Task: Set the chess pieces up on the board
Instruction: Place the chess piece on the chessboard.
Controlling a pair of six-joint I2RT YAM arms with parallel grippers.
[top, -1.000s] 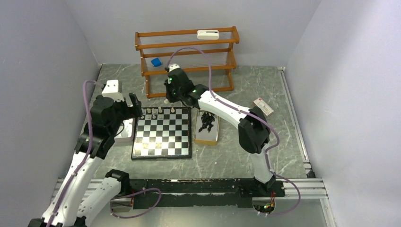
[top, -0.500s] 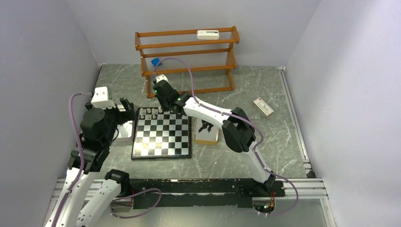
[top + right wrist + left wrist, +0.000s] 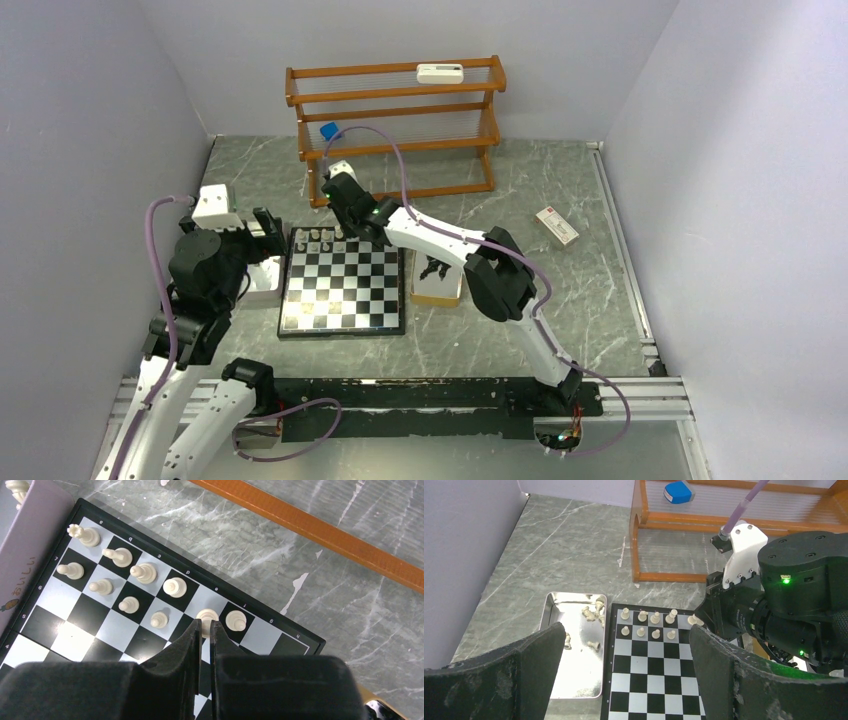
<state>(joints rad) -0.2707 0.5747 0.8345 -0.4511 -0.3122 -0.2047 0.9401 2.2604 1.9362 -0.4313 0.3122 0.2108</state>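
The board (image 3: 343, 282) lies mid-table; it also shows in the left wrist view (image 3: 654, 680) and the right wrist view (image 3: 80, 625). Several cream chess pieces (image 3: 120, 557) stand on its two far rows, toward the left. My right gripper (image 3: 206, 622) hangs over the far row, its jaws nearly closed on a cream piece (image 3: 206, 615) held just above a back-row square. In the top view it (image 3: 343, 228) is at the board's far edge. My left gripper (image 3: 626, 627) is open and empty, to the left of the board. Loose cream pieces (image 3: 594, 611) lie in a silver tray (image 3: 574, 675).
A tray (image 3: 440, 293) right of the board holds the black pieces (image 3: 436, 266). A wooden rack (image 3: 400, 110) stands behind with a blue object (image 3: 330, 131) and a white device (image 3: 440, 72). A small box (image 3: 556, 226) lies at right. The silver tray (image 3: 262, 285) lies left of the board.
My right gripper moved from beside the rack down to the board's far row. My left arm drew back to the left, off the board's corner. Little has changed in the last half second.
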